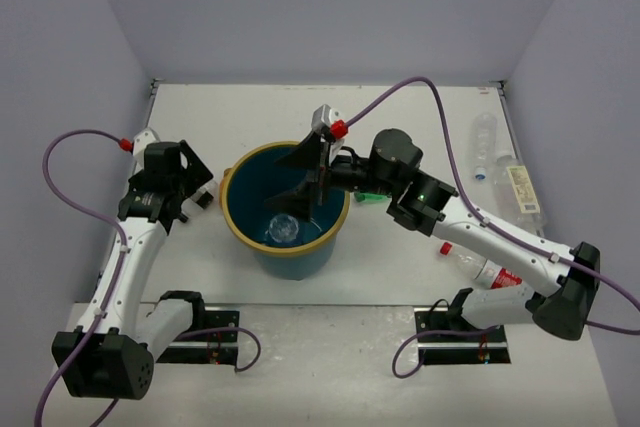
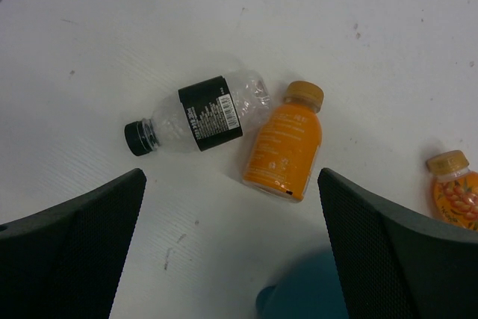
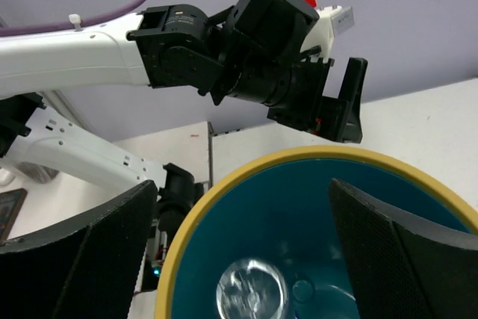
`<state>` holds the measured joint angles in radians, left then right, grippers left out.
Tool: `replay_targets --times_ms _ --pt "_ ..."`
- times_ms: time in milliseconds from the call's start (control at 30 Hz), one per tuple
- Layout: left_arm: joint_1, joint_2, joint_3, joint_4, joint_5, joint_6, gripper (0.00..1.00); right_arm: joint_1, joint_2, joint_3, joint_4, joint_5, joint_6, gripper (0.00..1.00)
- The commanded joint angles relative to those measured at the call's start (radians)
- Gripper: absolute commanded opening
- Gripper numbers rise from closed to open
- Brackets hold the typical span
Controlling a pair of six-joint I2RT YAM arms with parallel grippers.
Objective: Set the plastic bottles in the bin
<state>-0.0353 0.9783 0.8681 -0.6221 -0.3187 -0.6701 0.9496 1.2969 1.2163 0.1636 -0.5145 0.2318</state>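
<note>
The teal bin [image 1: 240, 209] with a tan-yellow rim stands mid-table. My right gripper [image 1: 308, 177] hangs open and empty over its mouth. In the right wrist view the gripper [image 3: 243, 255] frames the rim [image 3: 224, 184], and a clear bottle [image 3: 252, 290] lies at the bin's bottom; it also shows from above [image 1: 283, 229]. My left gripper [image 1: 188, 190] is open and empty just left of the bin. Its wrist view shows the gripper [image 2: 231, 252] above a clear bottle with a black label and dark cap [image 2: 198, 113] and an orange bottle [image 2: 287, 143], both lying on the table.
A second orange bottle [image 2: 453, 188] lies at the right edge of the left wrist view. Two clear bottles [image 1: 483, 142] [image 1: 520, 189] lie at the far right, and a red-labelled one [image 1: 490, 272] lies under the right arm. Something green [image 1: 372, 195] shows behind the right wrist.
</note>
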Motion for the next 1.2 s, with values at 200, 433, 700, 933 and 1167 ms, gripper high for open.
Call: replay_targets --times_ms 200,433,700,933,1167 --pt "-0.004 0.002 0.011 0.025 -0.020 0.014 1.00 0.008 -0.082 0.056 0.000 0.225 -0.018 0.99" --pt "-0.002 0.005 0.026 -0.005 -0.036 -0.002 1.00 -0.003 -0.238 -0.039 -0.021 0.666 0.018 0.99" --pt "0.083 0.092 0.032 -0.063 0.048 -0.055 1.00 -0.201 -0.453 -0.109 -0.241 0.855 0.117 0.99" --pt "0.145 0.159 -0.002 -0.083 0.061 -0.274 1.00 -0.233 -0.664 -0.315 -0.383 1.128 0.235 0.99" --pt "0.147 0.228 0.028 -0.097 0.056 -0.471 1.00 -0.241 -0.751 -0.452 -0.467 1.246 0.290 0.99"
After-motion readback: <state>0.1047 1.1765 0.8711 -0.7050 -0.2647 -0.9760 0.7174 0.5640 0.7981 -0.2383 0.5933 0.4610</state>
